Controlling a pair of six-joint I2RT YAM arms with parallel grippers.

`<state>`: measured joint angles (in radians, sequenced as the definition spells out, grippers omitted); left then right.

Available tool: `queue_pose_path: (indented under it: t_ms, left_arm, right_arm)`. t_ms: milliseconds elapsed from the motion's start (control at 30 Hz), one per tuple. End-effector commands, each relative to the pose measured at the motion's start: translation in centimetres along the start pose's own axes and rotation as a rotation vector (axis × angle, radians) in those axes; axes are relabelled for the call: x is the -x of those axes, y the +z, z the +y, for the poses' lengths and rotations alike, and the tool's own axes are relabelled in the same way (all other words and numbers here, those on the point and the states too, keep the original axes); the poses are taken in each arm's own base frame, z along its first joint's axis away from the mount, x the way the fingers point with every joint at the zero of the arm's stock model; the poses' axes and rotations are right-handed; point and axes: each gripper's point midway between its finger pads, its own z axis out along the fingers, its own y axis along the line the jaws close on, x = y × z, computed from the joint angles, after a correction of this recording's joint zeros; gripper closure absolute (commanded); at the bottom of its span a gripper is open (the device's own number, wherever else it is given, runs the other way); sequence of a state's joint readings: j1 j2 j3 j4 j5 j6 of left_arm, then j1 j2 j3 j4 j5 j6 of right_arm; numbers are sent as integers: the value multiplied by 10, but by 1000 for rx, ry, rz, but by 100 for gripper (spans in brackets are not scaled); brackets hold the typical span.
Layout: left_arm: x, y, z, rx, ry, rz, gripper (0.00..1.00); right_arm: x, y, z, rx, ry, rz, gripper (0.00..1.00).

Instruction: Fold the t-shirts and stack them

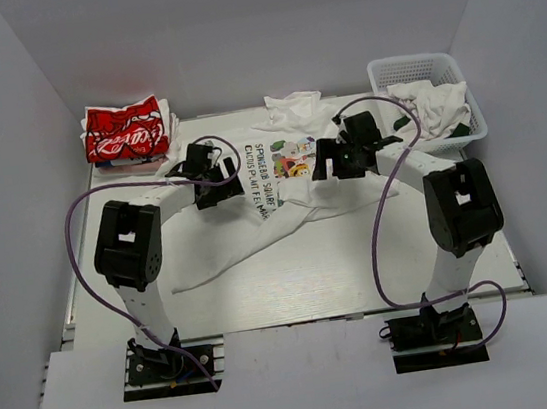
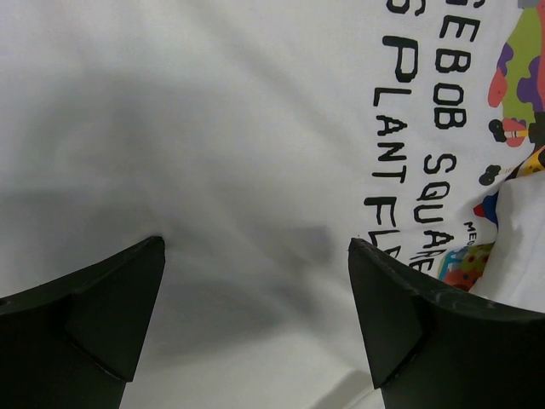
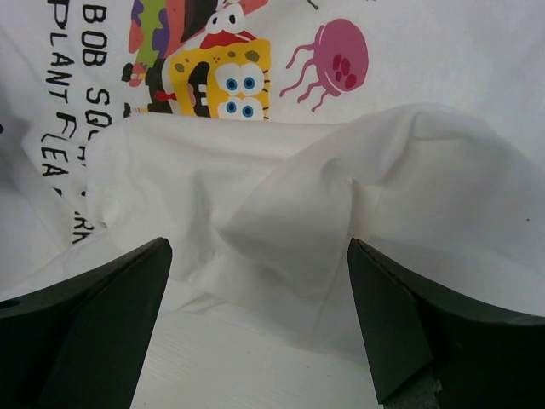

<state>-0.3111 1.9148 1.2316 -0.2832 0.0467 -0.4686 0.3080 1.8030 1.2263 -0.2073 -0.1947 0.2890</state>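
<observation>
A large white t-shirt (image 1: 282,188) with cartoon print and dark lettering lies crumpled across the middle of the table. Its print shows in the left wrist view (image 2: 443,128) and the right wrist view (image 3: 213,77). A folded red t-shirt (image 1: 124,129) with white script lies on a stack at the far left. My left gripper (image 1: 212,184) is open and empty just above the shirt's left part (image 2: 255,256). My right gripper (image 1: 339,163) is open and empty above a folded-over white flap (image 3: 281,204) by the shirt's edge.
A white basket (image 1: 428,98) with white and dark cloth stands at the far right. More white cloth (image 1: 293,108) lies bunched at the far middle. Purple cables loop from each arm. Bare table (image 1: 304,281) lies in front of the shirt.
</observation>
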Motion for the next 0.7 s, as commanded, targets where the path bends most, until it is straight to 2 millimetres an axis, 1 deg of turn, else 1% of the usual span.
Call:
queue_pose_path:
  t_ms: [0,67,100,133,167,233,300,333,367,400,433,467,500,533,567,600,633,667]
  left_arm:
    - [-2,-6,7,4,-5,6,2]
    - [-2,-6,7,4,-5,6,2]
    - [0,-5,6,0,-5,-2,2]
    - [1,-6,8,-5,-12,0,2]
    - [-1,-5,9,-5,-12,0,2]
    - [-1,-5,9,-5,-12,0,2]
    - [-1,-5,7,-14,-12,4,2]
    - [0,-5,5,-26,-12,0,2]
    - [-2,-4,6,-26,-12,0,2]
    - [-2,-4,6,-26,-12,0,2]
    - [-5,-1,6,-30,-12,12,2]
    - [-3,-1,5,-34,-12,4,2]
    - [-3,-1,5,-34,-12,4,2]
    - [-6,2,7,-29,-12,13,3]
    - [-4,2,10,-25,-20,10,3]
    - [-4,2,10,-25,-20,10,3]
    - [-4,2,10,-25,-20,10,3]
    - [-4,2,10,-25,-20,10,3]
  right_arm:
    - [0,10,1,12,13,16,10]
    - [-5,18,-5,-7,21,36,10]
    - [-5,19,-5,-4,26,38,10]
    - [-10,20,-5,-1,23,49,10]
    - [-11,24,-3,13,25,52,10]
    - [-9,18,6,54,35,43,12]
    - [-9,16,18,122,52,37,17]
    - [-14,16,16,123,68,42,25]
    - [-9,10,19,127,60,18,30]
    - [-12,9,17,116,66,23,33]
    - [-12,6,18,114,63,17,41]
    - [-11,3,21,125,59,8,49]
    - [-10,2,20,126,63,3,56]
    - [-11,3,18,125,66,7,72]
    - [-13,2,18,119,74,18,81]
    - [-15,3,16,113,79,24,93]
    - [-16,3,16,108,81,28,100]
    - [-17,3,15,101,88,32,100]
